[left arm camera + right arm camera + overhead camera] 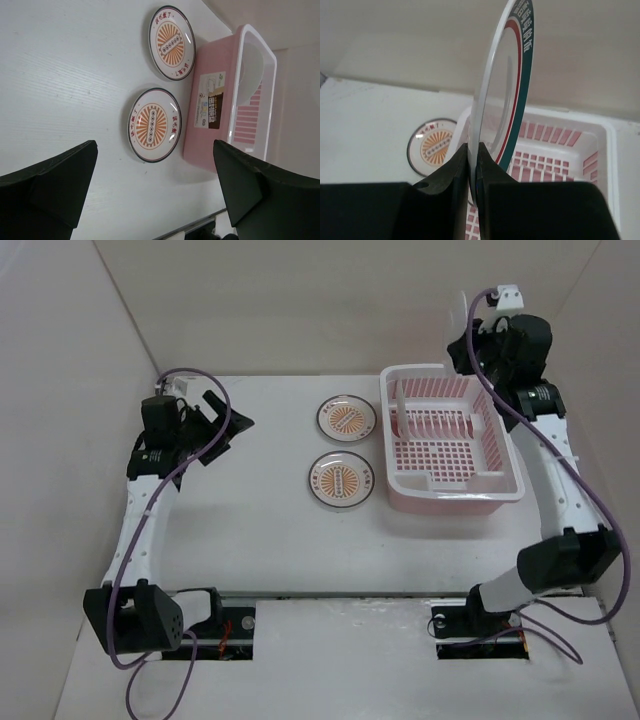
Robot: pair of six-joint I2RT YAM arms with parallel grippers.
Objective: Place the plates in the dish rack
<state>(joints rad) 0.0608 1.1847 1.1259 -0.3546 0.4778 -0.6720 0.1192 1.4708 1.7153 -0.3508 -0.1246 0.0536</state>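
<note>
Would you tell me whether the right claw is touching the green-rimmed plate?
Touching: the right wrist view shows the right claw clamping the plate at its rim.

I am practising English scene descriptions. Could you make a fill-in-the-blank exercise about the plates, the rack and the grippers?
1. The right gripper is shut on a plate whose rim is ____.
2. On the table, ____ orange sunburst plates lie flat.
3. The left gripper is ____ and holds nothing.
4. The dish rack is ____ in colour.
Missing words: green; two; open; pink.
</note>
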